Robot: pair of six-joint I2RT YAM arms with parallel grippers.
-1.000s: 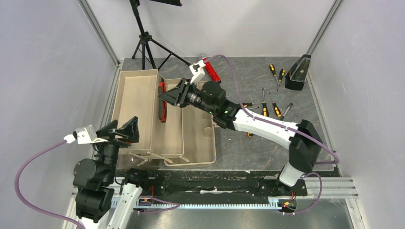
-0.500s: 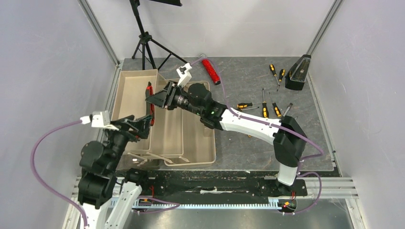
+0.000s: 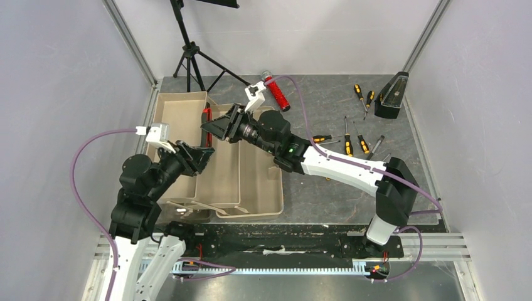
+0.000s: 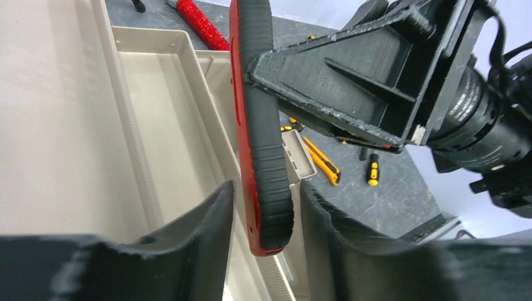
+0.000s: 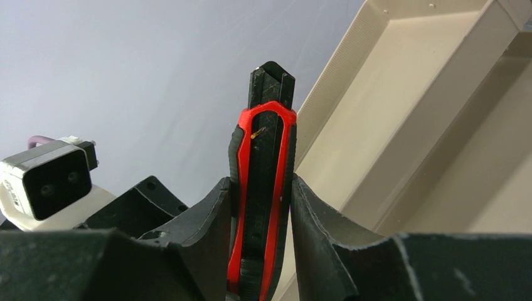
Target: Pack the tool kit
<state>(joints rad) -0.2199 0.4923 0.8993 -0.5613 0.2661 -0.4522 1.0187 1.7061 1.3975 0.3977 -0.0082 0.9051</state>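
So, early stage: right gripper (image 5: 260,185) clamps the red utility knife (image 5: 262,144) above the open toolbox (image 3: 182,125); left gripper (image 4: 266,194) straddles its lower end, can't tell if it's gripping. Screwdrivers (image 3: 348,143) and orange knife (image 4: 323,164) lie unpacked on the tabletop (image 3: 326,188).

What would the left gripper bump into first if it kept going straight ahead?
The red utility knife: its end sits between the fingers of the left gripper, and the right gripper holds it. Pushing on, the left one would probably meet that gripper next.
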